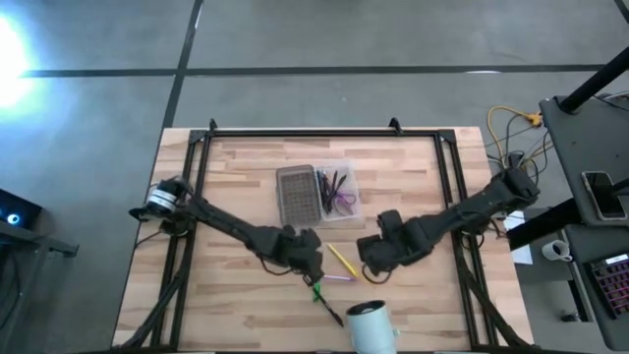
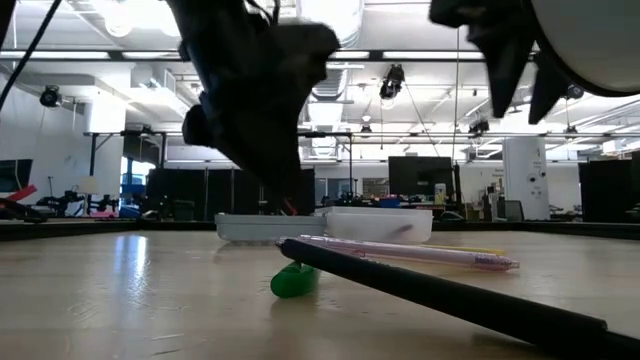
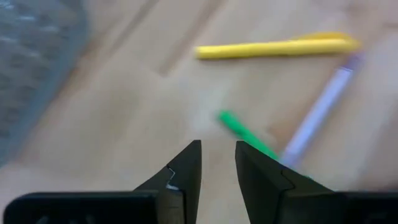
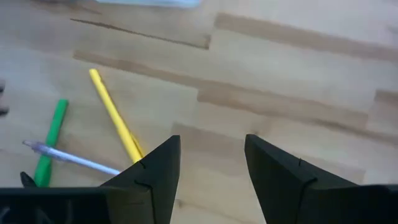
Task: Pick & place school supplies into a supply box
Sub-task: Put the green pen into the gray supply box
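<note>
Green marker point(image 1: 317, 291) lies on the wood at 5 o'clock of left gripper point(image 1: 310, 258), long axis 11-to-5; fingers narrowly apart, empty; nearer arm. Right gripper point(image 1: 371, 258) apart, waiting

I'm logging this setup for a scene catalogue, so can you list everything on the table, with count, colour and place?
Supply box: one, grey mesh half and clear half, open at table centre.
Scissors: one, purple handles, in the clear half with dark pens.
Yellow marker: one, between the two end effectors.
Green marker: one, near edge, below the left end effector.
Pale lilac pen: one, beside the green marker.
Dark pen: one, near edge, by the cup.
Light blue cup: one, near edge.
Left end effector: over the green marker, fingers slightly apart, empty.
Right end effector: open, empty, right of the yellow marker.
</note>
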`<state>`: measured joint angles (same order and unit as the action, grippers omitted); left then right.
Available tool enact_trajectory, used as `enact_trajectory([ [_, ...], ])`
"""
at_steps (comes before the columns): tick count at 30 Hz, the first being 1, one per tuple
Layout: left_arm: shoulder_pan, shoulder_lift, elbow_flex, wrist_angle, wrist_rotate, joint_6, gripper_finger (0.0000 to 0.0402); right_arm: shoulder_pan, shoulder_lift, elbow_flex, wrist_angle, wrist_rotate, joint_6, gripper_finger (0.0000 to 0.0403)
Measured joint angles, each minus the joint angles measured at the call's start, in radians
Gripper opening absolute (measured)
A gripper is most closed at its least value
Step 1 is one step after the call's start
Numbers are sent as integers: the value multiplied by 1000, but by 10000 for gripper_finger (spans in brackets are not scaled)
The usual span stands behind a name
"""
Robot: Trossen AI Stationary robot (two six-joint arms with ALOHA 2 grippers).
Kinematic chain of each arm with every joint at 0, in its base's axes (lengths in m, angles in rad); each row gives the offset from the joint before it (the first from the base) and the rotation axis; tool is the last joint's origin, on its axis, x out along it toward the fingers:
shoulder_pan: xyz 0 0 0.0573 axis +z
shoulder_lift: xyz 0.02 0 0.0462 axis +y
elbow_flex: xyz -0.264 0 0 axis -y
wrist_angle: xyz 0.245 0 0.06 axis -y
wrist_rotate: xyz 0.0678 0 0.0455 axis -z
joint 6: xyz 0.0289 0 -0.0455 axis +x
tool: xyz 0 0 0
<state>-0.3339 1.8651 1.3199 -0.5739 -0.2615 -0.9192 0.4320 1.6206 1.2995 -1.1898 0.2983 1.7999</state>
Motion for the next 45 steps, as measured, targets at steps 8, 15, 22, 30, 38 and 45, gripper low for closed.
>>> enact_trajectory([
  [8,-71,21,-4,92,-30,-89,82,62,-6,0,-19,1,115,171],
  [15,-58,29,-13,77,-51,-321,84,52,-10,0,-54,22,-89,171],
  [22,-43,29,-13,77,-82,-584,141,52,-24,0,-152,76,-282,171],
  [30,-43,53,-2,82,-68,-668,164,52,-24,0,-164,134,-477,171],
  [38,-39,178,117,24,-40,-691,143,52,-24,-1,-165,155,-560,171],
  [45,-19,223,218,-217,-11,-658,143,52,-24,-1,-165,179,-566,171],
])
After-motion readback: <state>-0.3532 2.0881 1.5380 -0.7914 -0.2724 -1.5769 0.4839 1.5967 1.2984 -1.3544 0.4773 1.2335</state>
